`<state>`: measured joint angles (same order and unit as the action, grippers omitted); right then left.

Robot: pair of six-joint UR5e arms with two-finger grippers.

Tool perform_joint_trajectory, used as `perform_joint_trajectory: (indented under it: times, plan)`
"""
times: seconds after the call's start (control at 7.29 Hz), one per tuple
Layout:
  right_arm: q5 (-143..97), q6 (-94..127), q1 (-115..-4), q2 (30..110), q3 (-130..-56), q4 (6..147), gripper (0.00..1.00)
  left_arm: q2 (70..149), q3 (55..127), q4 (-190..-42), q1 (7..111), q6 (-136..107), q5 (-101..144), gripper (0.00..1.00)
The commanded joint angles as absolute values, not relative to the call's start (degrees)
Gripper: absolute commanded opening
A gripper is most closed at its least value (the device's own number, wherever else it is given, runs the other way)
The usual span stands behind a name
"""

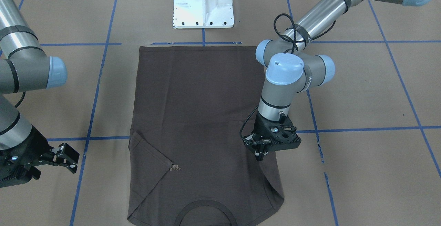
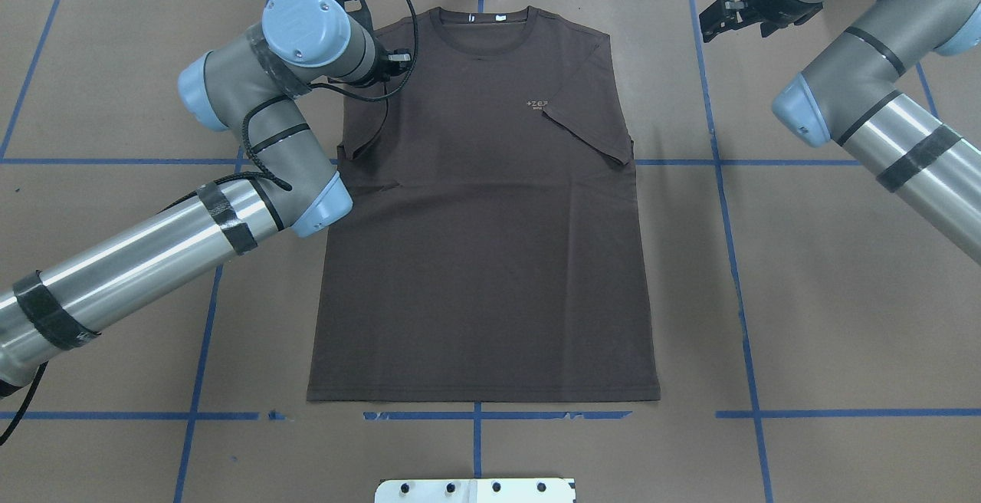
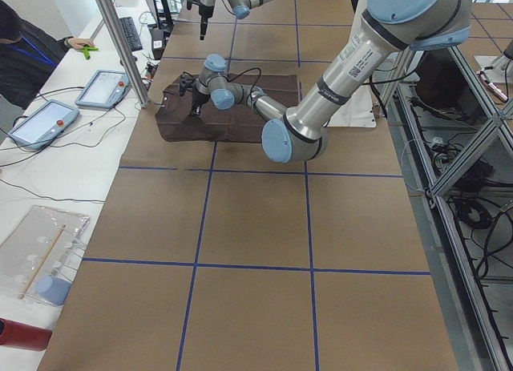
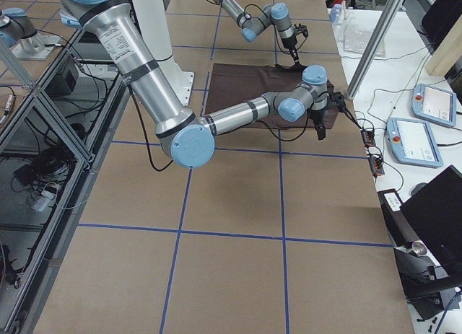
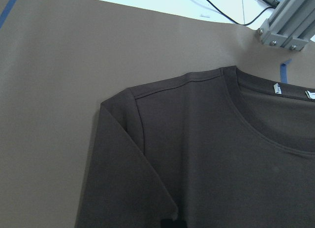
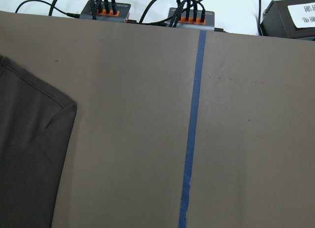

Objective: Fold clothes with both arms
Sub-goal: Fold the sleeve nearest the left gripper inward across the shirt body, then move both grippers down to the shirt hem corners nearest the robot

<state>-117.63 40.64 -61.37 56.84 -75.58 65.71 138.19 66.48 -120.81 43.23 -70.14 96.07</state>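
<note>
The dark brown T-shirt [image 2: 490, 242] lies flat on the brown table cover, collar [image 2: 479, 27] at the far edge, one sleeve folded inward. The sleeve on my right lies over the chest beside the pale logo [image 2: 539, 105]. It also shows in the front view [image 1: 203, 115]. My left gripper [image 1: 260, 155] hangs just above the shirt's left sleeve and shoulder, fingers together, the sleeve's edge in them. In the left wrist view the shoulder [image 5: 147, 139] and white neck tags [image 5: 276, 89] show. My right gripper [image 1: 67, 157] is open and empty over bare table beside the shirt's right shoulder [image 6: 29, 139].
The white pedestal base [image 1: 203, 5] stands at the robot's side of the table, by the shirt's hem. Blue tape lines [image 2: 724, 204] cross the cover. An aluminium post [image 3: 120, 42], tablets [image 3: 100, 86] and an operator [image 3: 24, 50] are past the far edge.
</note>
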Motion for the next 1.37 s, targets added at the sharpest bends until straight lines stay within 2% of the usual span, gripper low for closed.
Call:
perform_joint_trajectory:
  times: [0.0, 0.14, 0.27, 0.55, 0.69, 0.96, 1.1, 1.23]
  plan:
    - [-117.6, 40.87, -61.26, 56.6, -75.59, 65.66, 1.0, 138.61, 66.87, -120.94, 43.15, -65.06, 95.89, 1.0]
    - [-117.51, 41.22, -61.17, 56.69, -76.54, 65.74, 1.0, 137.99, 69.67, -120.68, 43.24, -64.95, 96.24, 1.0]
    - [-117.51, 45.66, -60.04, 57.56, -79.6, 65.74, 1.0, 133.72, 75.53, -120.76, 43.16, -64.86, 96.76, 1.0]
    - [-112.28, 57.52, -51.38, 61.94, -89.68, 65.74, 1.0, 124.06, 90.72, -120.67, 42.2, -62.67, 101.33, 1.0]
    - [-106.32, 64.62, -45.32, 64.75, -97.31, 66.26, 1.0, 118.97, 96.19, -120.93, 37.05, -63.1, 100.12, 1.0]
    - [-98.14, 74.31, -33.29, 76.75, -112.86, 66.36, 1.0, 114.11, 103.24, -121.03, 29.93, -68.07, 98.97, 1.0]
    - [-93.47, 78.97, -26.78, 82.56, -118.68, 66.44, 1.0, 110.51, 105.71, -120.94, 25.62, -73.51, 95.31, 1.0]
    - [-89.25, 83.71, -21.06, 86.45, -121.18, 66.53, 0.96, 106.91, 108.17, -120.85, 20.62, -76.7, 91.36, 1.0]
